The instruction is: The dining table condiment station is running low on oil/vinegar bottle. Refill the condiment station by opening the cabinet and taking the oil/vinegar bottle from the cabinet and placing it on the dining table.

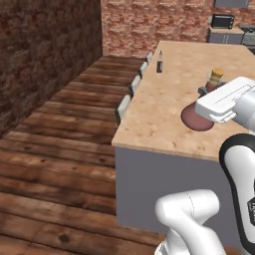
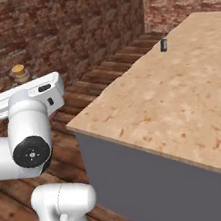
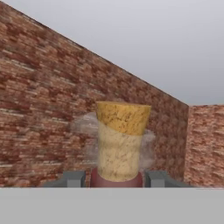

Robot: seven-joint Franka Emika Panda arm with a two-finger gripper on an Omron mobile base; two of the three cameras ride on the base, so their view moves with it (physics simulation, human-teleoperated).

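Gripper [image 3: 117, 179] is clamping the oil/vinegar bottle [image 3: 119, 146] by its neck: in the hand view the two dark fingers [image 3: 72, 178] are sitting tight on either side of the reddish neck, with the tan cork stopper sticking up between and above them. Brick wall [image 3: 43, 109] and grey ceiling are filling the background there, so the hand is pointing roughly sideways and up.

Left base view: bottle [image 1: 201, 112] is showing its round reddish-brown body just under the white hand, cork poking out above it. Body is appearing over the dining table [image 1: 164, 109], near the table's near edge, right of centre. Cannot tell from this angle whether the base is touching the top or hanging just above it.

Right base view: cork [image 2: 20, 72] is peeking over the white hand at the left, bottle body hidden behind the arm; from this side it is appearing left of the table's near corner, so whether it is over the top is not clear between the two views.

A small dark bottle [image 1: 160, 63] is standing upright toward the far end of the table, well apart from the held one; same item is showing in the right base view [image 2: 163, 44]. Stools [image 1: 123, 105] are lining the table's left side, tucked against it. Wood plank floor [image 1: 60, 134] is running along the left
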